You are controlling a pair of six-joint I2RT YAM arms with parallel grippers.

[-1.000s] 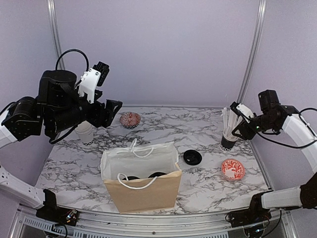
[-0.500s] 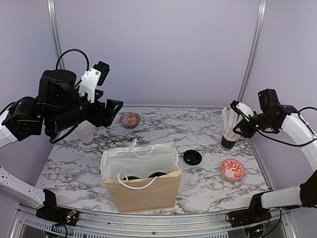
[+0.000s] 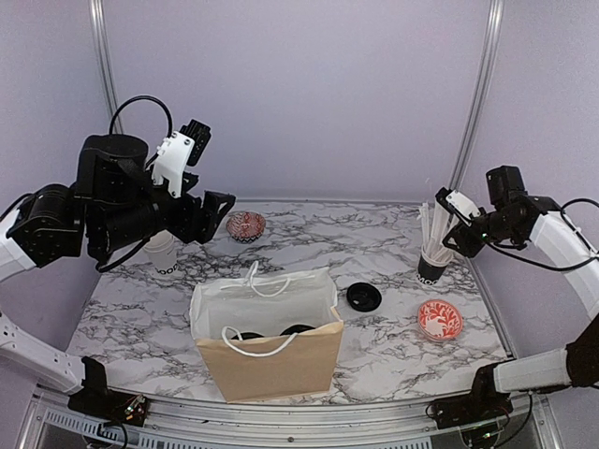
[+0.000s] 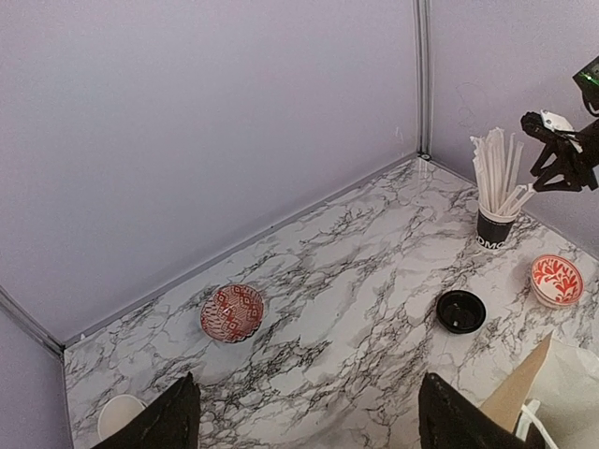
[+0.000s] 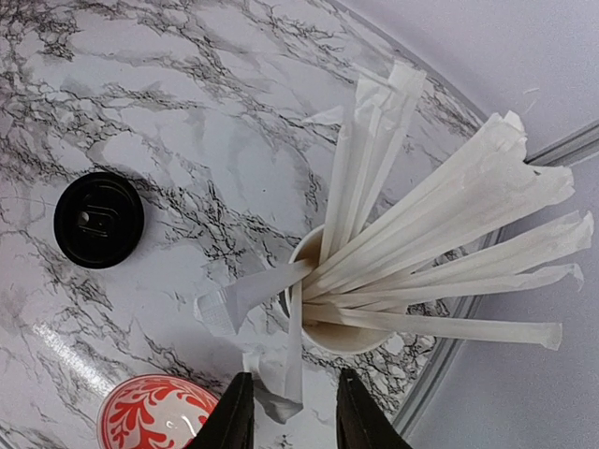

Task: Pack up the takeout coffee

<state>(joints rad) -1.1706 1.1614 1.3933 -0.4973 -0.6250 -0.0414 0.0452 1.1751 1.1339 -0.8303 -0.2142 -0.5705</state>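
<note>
2 lidded cups of takeout coffee (image 3: 298,329) already sit inside the paper bag (image 3: 267,360) at the near edge of the surface (image 3: 393,248), with only their black tops showing. A 3rd white cup (image 3: 161,253) stands uncovered at the far left, partly behind my left arm. A loose black lid (image 3: 363,296), probably its own, lies just right of the bag. Over the last second my right end effector (image 5: 292,393) has narrowed to a partial gap above the dark cup of wrapped straws (image 5: 356,339), with 1 bent straw end (image 5: 281,365) hanging between its fingers. I see no contact yet, so it holds nothing. My left end effector (image 4: 309,421) has stayed wide open and empty, raised near the uncovered cup. I judge a straw is being fetched first, while the last cup waits for its lid and the bag.
</note>
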